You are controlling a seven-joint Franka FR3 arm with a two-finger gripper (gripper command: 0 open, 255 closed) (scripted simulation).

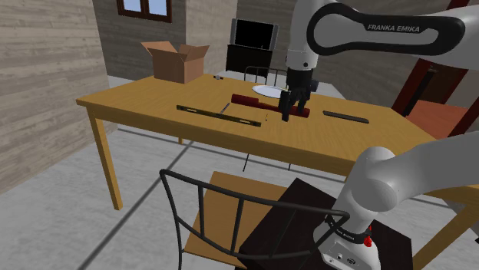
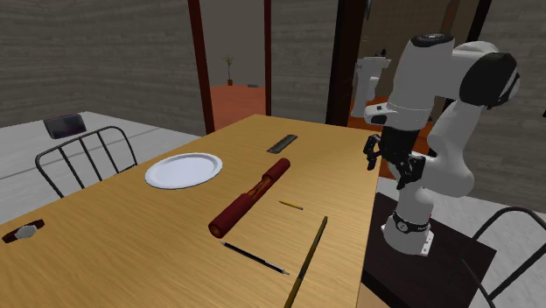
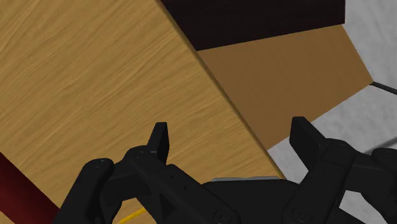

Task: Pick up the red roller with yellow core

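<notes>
The gripper (image 2: 390, 166) hung above the wooden table (image 2: 131, 254) at the long edge that faced the stand (image 2: 433, 262), pointing down. In the wrist view its two black fingers (image 3: 160, 137) stood wide apart with nothing between them, so the claw was open and gripping nothing. That edge of the table (image 3: 83, 76) ran slantwise under the gap between the fingers, with a brown chair seat (image 3: 286, 70) and the dark top of the stand (image 3: 254, 19) below it.

The roller (image 2: 251, 199) lay flat on the table near its middle, a long dark red cylinder with a yellowish streak along its side. It was well inside every edge and clear of the gripper. A sliver of the same dark red (image 3: 16, 191) showed beside the left finger in the wrist view. In the shoulder view the gripper (image 1: 294, 110) stood in front of one end of the roller (image 1: 253, 100).

A white plate (image 2: 183, 170) sat just beside the roller, on the side away from the stand edge. A small yellow pencil (image 2: 291, 206) lay on the other side, nearer the stand edge. A long thin dark bar (image 2: 308, 258) lay close along that edge, and a dark pen (image 2: 254, 257) lay near it. A short black strip (image 2: 282, 143) lay past the roller's far end. An open cardboard box (image 1: 175, 61) stood at a far corner of the table (image 1: 138, 103)
</notes>
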